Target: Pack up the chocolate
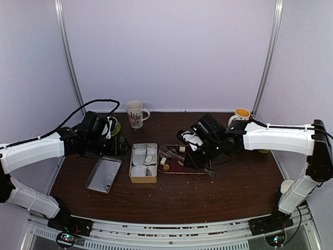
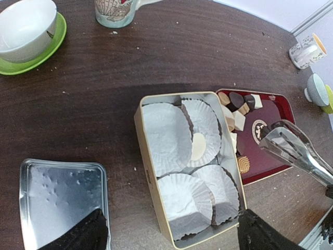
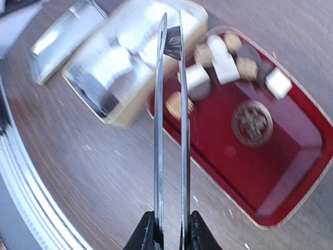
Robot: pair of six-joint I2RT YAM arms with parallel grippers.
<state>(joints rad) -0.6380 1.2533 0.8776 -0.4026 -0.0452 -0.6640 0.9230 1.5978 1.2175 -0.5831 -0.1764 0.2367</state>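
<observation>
tabletop [image 1: 208, 192] is dark wood. left hand [image 1: 120, 146] hangs at 9 o'clock of the tin [image 1: 143, 180], jaws spread wide, holding nothing. right hand [image 3: 170, 234] is clamped on the tongs [image 3: 158, 120], which reach across the red tray [image 3: 291, 156] toward the tin. tin is lined with paper cups [image 2: 169, 135]. lid [image 1: 104, 174] lies flat at 8 o'clock of the tin, tray just beside it at 3 o'clock. mug [image 1: 135, 113] at 12 o'clock of the tin, bowl [image 2: 26, 23] on green saucer [image 2: 58, 36] at 10. chocolate [image 2: 237, 109]: most pieces bunched at the tray's tin-side end, one pale round piece [image 2: 198, 146] sits in a cup. dark bit at the tong tips, can't tell if it's gripped
</observation>
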